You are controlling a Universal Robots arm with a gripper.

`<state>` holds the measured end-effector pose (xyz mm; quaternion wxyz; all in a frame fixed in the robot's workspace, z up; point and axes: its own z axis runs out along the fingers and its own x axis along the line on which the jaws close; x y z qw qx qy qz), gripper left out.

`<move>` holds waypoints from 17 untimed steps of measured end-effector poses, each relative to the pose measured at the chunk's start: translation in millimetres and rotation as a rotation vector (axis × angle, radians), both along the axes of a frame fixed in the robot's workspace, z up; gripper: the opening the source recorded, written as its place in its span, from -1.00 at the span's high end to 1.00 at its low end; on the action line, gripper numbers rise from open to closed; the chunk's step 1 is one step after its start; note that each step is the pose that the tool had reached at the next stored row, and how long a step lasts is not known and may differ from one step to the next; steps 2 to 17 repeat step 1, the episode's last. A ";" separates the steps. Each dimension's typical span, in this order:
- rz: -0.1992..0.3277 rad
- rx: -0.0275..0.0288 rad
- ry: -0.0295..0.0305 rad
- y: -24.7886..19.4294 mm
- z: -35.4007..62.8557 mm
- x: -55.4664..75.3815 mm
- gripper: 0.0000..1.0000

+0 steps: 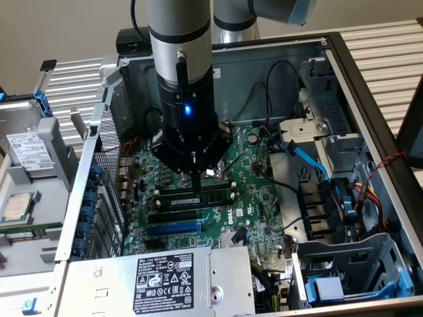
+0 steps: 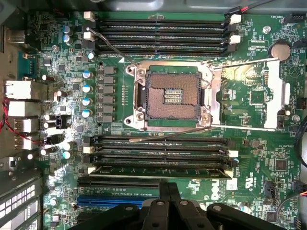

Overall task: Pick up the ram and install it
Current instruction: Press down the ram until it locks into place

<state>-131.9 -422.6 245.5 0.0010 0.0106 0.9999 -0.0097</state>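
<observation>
With my end effector (image 1: 196,183) clenched and pressing on the long thin green circuit-board ram (image 1: 198,196) lying in its black plastic slot (image 2: 160,171), uneven force could leave one end unlatched or crack the board.

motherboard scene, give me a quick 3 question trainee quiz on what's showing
1. True or false: the gripper is shut.
2. Where does the ram sit? A) loose on the power supply B) in a black memory slot next to the CPU socket C) in the blue expansion slot
3. Fill in: in the exterior view, the gripper stands directly over the ____.

Key: 1 true; 2 B; 3 ram
</observation>
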 end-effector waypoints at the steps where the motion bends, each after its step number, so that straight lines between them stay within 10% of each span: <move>1: 0.000 0.0001 0.0000 0.0 0.0 0.0 0.79; 17: 0.000 0.0001 0.0000 0.0 0.0 0.0 0.79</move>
